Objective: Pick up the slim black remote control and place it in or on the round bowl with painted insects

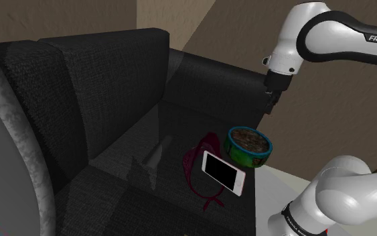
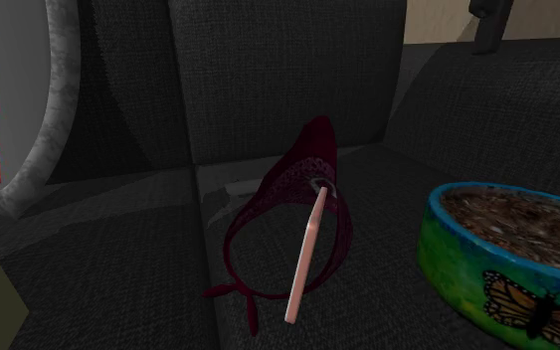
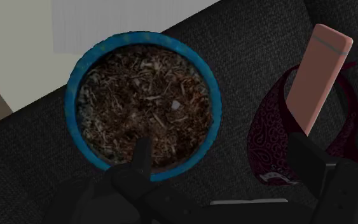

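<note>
The round bowl (image 1: pixel 249 146) has a blue rim, a green side and a painted butterfly (image 2: pixel 526 303); its inside is speckled brown (image 3: pixel 144 105). It sits on the dark sofa seat near the seat's front edge. My gripper (image 1: pixel 271 107) hangs above it, open, with nothing between its fingers (image 3: pixel 140 156); the bowl lies under the gripper (image 3: pixel 220 149) and beside one finger. A slim dark remote (image 1: pixel 157 155) lies on the seat cushion, well off toward the shoulder view's left, far from the gripper (image 2: pixel 488 35).
A phone (image 1: pixel 223 172) with a white frame and pink back (image 3: pixel 320 76) leans on a maroon bandana (image 1: pixel 203 167) beside the bowl. The sofa's backrest (image 1: pixel 100 80) and armrest (image 1: pixel 213 74) rise behind. A grey and red pointed shield (image 2: pixel 29 109) stands by the sofa.
</note>
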`<state>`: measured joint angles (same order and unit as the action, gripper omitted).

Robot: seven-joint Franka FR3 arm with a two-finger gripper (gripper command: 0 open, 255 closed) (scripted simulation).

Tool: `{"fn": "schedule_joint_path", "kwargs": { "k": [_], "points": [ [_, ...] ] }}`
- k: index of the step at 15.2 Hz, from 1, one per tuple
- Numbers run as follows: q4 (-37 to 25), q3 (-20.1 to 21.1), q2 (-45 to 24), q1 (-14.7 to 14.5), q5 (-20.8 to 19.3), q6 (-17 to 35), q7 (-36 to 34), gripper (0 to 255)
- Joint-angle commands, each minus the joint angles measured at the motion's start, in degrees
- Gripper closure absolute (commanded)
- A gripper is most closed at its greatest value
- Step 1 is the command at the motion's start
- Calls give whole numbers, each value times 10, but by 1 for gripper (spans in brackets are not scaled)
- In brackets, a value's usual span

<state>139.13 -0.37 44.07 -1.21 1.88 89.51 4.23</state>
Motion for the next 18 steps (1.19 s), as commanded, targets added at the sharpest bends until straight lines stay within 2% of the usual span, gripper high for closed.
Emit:
{"fn": "schedule_joint_path", "kwargs": {
  "k": [1,7,14,16,18],
  "points": [
    [0,0,0,0,0,0,0,0],
    [18,82,-49,3,73,62,-165,0],
    [-5,170,-157,12,135,152,-349,0],
    [-20,199,-194,23,147,178,-398,0],
    [-38,238,-233,48,158,202,-445,0]
  ]
}}
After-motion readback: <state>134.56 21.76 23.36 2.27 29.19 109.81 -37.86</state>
